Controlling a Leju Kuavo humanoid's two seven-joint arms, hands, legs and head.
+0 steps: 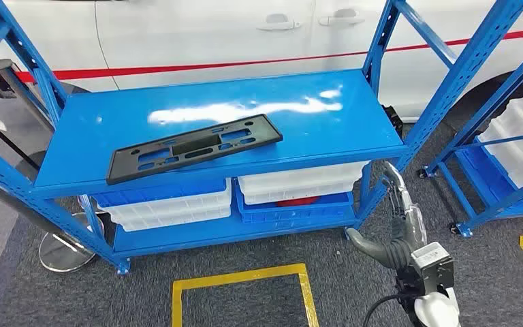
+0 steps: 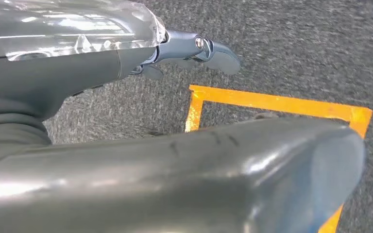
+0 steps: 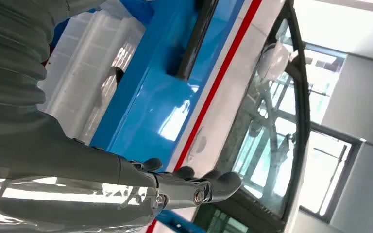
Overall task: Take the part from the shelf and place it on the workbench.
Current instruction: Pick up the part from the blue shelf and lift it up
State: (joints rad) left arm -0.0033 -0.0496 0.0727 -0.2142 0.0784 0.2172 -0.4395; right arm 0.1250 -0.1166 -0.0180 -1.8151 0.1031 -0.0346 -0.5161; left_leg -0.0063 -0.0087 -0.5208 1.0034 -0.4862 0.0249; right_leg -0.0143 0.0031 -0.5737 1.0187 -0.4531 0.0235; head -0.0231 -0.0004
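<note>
On the blue shelf (image 1: 327,129), the part (image 1: 194,146) lies flat on the top deck: a long black plastic plate with slotted cutouts, angled. Right hand (image 1: 402,225) and left hand (image 2: 189,51), fingers apart, hold nothing.

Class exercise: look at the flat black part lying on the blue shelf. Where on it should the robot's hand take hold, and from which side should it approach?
Probably the near long edge of the black part, approached from the robot's front. It lies flat, long and thin on the blue shelf, close to the front lip, so fingers can pinch that edge. The right hand is raised and holds nothing.
</note>
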